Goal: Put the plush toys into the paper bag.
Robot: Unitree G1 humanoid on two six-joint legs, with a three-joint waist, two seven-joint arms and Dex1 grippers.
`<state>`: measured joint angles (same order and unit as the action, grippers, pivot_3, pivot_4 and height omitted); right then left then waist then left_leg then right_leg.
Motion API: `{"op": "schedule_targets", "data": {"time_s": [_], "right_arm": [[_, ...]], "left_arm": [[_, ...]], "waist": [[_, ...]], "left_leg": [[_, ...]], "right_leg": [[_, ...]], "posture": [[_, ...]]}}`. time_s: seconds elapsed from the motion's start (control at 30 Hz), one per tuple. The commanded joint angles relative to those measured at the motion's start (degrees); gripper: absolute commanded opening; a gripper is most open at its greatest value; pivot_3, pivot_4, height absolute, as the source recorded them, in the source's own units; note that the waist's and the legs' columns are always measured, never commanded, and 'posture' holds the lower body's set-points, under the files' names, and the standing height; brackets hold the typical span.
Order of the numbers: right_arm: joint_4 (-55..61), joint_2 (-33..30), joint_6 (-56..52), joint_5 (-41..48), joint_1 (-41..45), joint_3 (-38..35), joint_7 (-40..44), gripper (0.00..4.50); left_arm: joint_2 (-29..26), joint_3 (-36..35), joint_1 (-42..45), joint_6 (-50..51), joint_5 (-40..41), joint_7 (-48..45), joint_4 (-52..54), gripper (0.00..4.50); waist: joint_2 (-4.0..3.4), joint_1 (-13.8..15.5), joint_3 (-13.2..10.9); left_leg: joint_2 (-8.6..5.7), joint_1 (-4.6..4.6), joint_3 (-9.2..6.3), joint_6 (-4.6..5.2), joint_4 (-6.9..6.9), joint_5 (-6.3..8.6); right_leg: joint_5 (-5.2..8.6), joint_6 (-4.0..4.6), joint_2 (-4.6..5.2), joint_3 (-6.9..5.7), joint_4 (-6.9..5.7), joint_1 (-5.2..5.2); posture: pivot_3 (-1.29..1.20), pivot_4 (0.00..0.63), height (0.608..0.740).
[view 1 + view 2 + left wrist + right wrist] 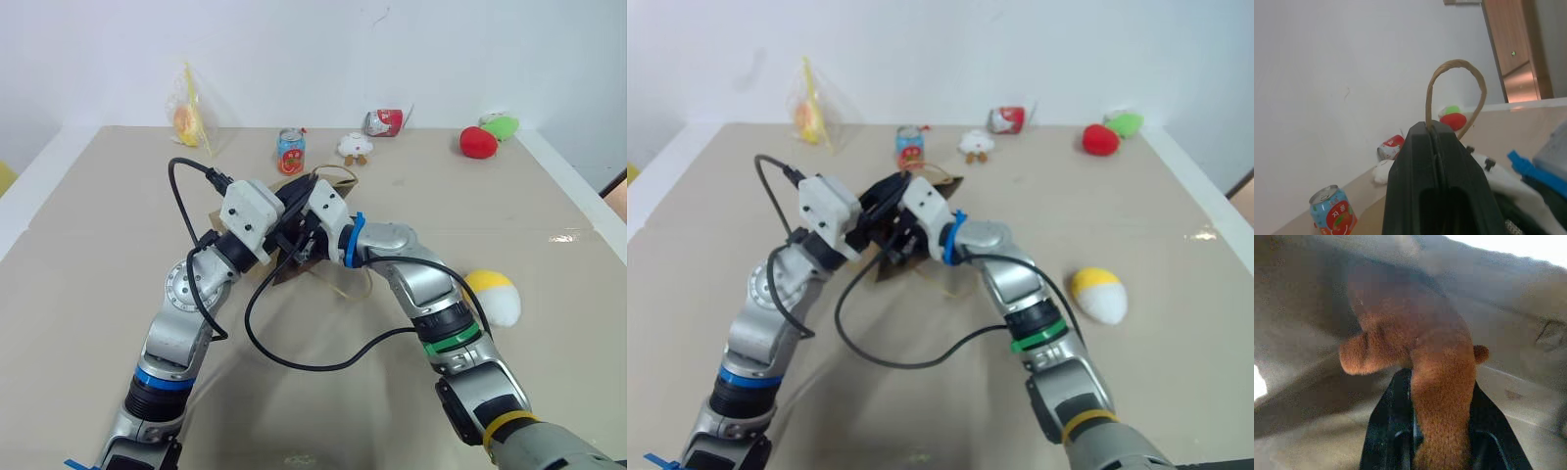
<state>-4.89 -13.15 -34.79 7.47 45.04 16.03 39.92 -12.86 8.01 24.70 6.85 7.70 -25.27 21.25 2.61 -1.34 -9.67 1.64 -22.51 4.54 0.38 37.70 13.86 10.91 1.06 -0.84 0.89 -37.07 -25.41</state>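
My left hand is clenched on a thin tan cord handle of the brown kraft paper bag, mid-worktop. My right hand, inside the bag, grasps the small brown furry plush animal. The white, yellow-ended egg-shaped plush waits near right. If that handle slips, I judge the mouth collapses.

Beige table with scattered items along its far edge.

I see a clear plastic bag far left, a drink can, a small white plush, a tipped red-and-white can, and red and green plushes far right. The paper bag lies mid-table; the white-and-yellow egg plush sits on the right.
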Motion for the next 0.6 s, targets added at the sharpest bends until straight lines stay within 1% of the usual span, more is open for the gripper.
{"op": "schedule_targets", "data": {"time_s": [0.03, 0.07, 0.2, 0.23, 0.27, 0.5, 0.6], "right_arm": [[2.06, 0.08, 0.17, 0.35, 0.72, -0.13, 0.55, 2.11], [3.54, -0.68, -0.02, 0.24, 0.44, 0.11, 0.99, 2.60], [9.59, -3.28, -2.20, 1.42, -0.44, -0.65, 2.51, 3.99], [11.66, -4.17, -3.09, 2.11, -0.79, -1.12, 3.09, 4.28], [13.81, -5.13, -4.09, 2.91, -1.23, -1.63, 3.69, 4.42], [24.28, -11.22, -10.10, 8.47, -3.58, -4.97, 6.19, 4.42], [27.18, -15.42, -11.42, 10.46, -4.78, -7.43, 7.50, 4.42]], "left_arm": [[0.29, 0.13, 0.41, -0.23, -0.11, 0.35, 1.18, 0.00], [0.17, -0.03, 0.47, -0.37, -0.33, 0.45, 0.83, 0.00], [0.20, -0.94, 1.48, -0.51, -0.24, 0.78, -0.51, 0.00], [0.21, -1.19, 1.86, -0.60, -0.20, 0.83, -0.89, 0.00], [0.18, -1.40, 2.23, -0.71, -0.16, 0.81, -1.31, 0.00], [0.02, -2.32, 3.36, -1.41, 0.16, 0.45, -2.72, 0.00], [0.26, -2.75, 3.52, -1.07, 0.54, 0.65, -2.80, 0.00]], "waist": [[0.00, 0.01, 0.00], [0.00, 0.00, 0.00], [0.00, 0.01, 0.00], [0.00, 0.02, 0.00], [0.00, 0.02, 0.00], [0.00, 0.04, 0.00], [0.00, 0.03, 0.00]], "left_leg": [[0.00, 0.00, 0.00, 0.00, 0.00, 0.00], [0.00, 0.00, 0.01, 0.00, 0.00, 0.00], [-0.01, 0.00, 0.01, 0.00, 0.00, 0.00], [-0.01, 0.00, -0.01, 0.00, 0.00, 0.00], [-0.01, 0.00, -0.01, 0.00, 0.00, 0.00], [-0.01, 0.01, -0.03, 0.00, -0.01, 0.00], [-0.02, 0.02, 0.00, 0.00, -0.01, 0.00]], "right_leg": [[0.00, 0.00, 0.00, 0.00, 0.00, 0.00], [0.00, 0.00, 0.01, 0.00, 0.00, 0.00], [0.00, 0.00, 0.01, 0.00, 0.01, 0.00], [0.00, 0.00, 0.01, -0.01, 0.01, 0.00], [0.00, 0.00, 0.01, -0.01, 0.00, 0.00], [0.00, -0.01, 0.01, -0.03, 0.01, 0.02], [0.00, -0.01, 0.02, -0.02, 0.01, 0.02]], "posture": [[0.00, 0.150, 0.740], [0.00, 0.150, 0.740], [0.00, 0.150, 0.740], [0.00, 0.150, 0.740], [0.00, 0.150, 0.740], [0.00, 0.150, 0.740], [0.00, 0.150, 0.740]]}}
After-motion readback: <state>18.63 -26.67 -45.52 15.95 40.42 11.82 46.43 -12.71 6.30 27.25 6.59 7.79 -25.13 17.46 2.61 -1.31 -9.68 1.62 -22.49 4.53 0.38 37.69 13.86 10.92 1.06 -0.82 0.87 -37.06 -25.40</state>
